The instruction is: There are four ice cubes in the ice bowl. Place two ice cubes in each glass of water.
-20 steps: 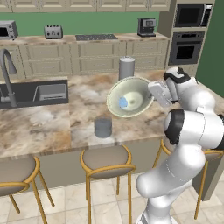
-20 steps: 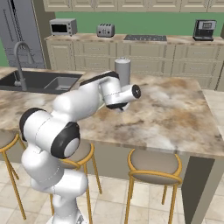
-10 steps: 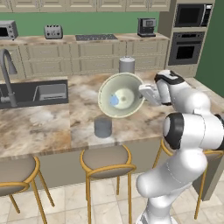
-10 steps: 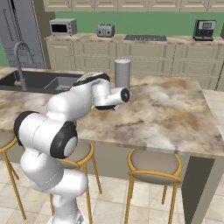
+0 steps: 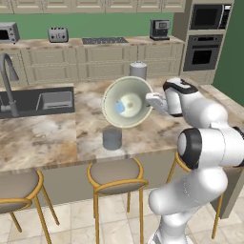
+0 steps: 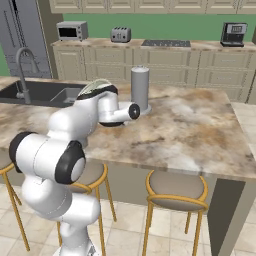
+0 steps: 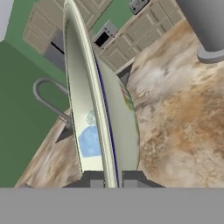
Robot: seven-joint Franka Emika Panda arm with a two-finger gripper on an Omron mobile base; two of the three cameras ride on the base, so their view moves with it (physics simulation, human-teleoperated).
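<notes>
The gripper (image 7: 109, 183) is clamped on the rim of the ice bowl (image 5: 127, 102), with one finger on each side of the thin edge. The bowl is held up in the air above the counter (image 5: 47, 136), tipped almost on its side, so its open face looks toward the left base camera. Inside it I can see one light-blue ice cube (image 5: 119, 108) low in the bowl; in the hand view there is also a blue lump (image 7: 90, 141) near the lower wall, with a paler one just above it. How many cubes remain, I cannot tell.

One glass of water (image 5: 112, 138) stands on the counter below the bowl, a little toward the counter's front edge. A tall grey cylinder (image 6: 140, 89) stands behind the bowl and is not part of the task.

The step in hand seems to be pouring cubes from the bowl into this glass. To do it well, the lowest point of the rim should be brought directly over the mouth of the glass and close to it, because the bowl is much wider than the glass and a cube may slide out to the side. The tilt should increase slowly, so that only two cubes leave, and then the bowl should be turned back.
</notes>
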